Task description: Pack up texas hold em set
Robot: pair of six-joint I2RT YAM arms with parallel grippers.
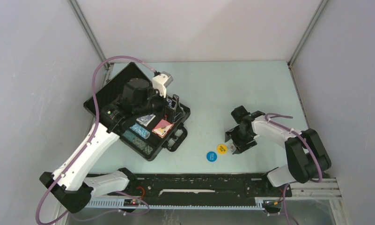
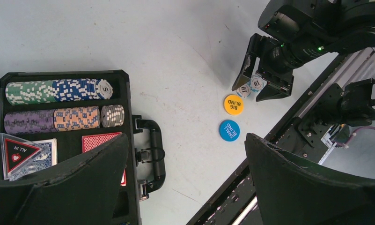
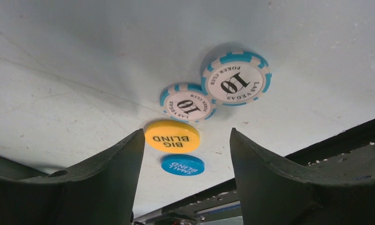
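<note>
Black hard briefcase [image 2: 59, 75], open at left, holds rowed multicolour chips [image 2: 59, 91]. Left gripper [image 2: 186, 138] and right gripper [image 3: 186, 133] gape empty; two white-and-blue chips [image 3: 237, 77] lie loose.

Bright, even light; faint, soft shadows.

Lab test cell: plain white walls [image 1: 31, 70], aluminium corner posts [image 1: 87, 30], pale tabletop [image 1: 232, 89].

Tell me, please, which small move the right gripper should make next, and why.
Probably lower the right gripper onto the nearer 10 chip and close. Its jaws stand open and empty, and that chip and a second 10 chip lie loose on the table beside the BIG BLIND disc, outside the open briefcase.
</note>
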